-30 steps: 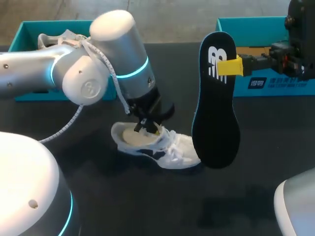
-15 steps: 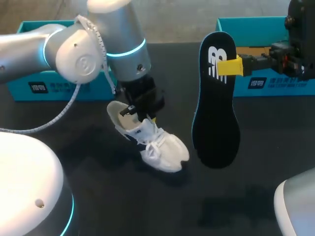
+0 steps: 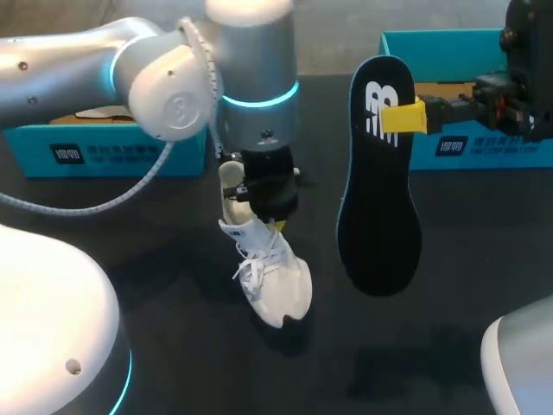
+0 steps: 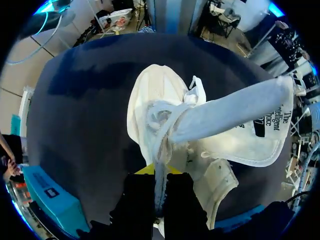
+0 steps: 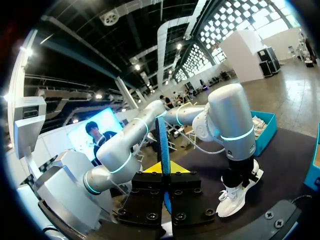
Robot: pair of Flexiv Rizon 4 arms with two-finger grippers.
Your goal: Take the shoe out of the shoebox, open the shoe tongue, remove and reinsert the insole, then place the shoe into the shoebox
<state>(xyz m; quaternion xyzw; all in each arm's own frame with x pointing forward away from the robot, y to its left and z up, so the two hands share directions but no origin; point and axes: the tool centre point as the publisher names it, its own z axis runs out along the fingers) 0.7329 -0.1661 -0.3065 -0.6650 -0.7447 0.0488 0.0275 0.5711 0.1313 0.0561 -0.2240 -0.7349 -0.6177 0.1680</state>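
The white shoe (image 3: 263,272) hangs heel-up from the left gripper (image 3: 273,223), its toe down by the dark tabletop (image 3: 432,346); from here I can't tell whether the toe touches. In the left wrist view the left gripper (image 4: 159,172) is clenched on a thin edge of the upper beside the laces, with the tongue (image 4: 235,112) folded out and away from the opening. Over to the right, the right gripper (image 3: 403,117) is pinched on the black insole (image 3: 378,199) near its heel end, and the insole hangs straight down, clear of the shoe. The right wrist view shows it edge-on between the fingers.

The shoe looks light and soft. Held by a thin bit of fabric like that, it would probably swing and twist, so the firmer heel collar seems the steadier place to grip. The insole looks thin and bendy, yet it keeps its shape well enough while hanging. Feeding it in toe-first would likely buckle it unless it is held nearer the middle. Both teal boxes sit at the back — the left shoebox (image 3: 104,156) and the right shoebox (image 3: 484,147).
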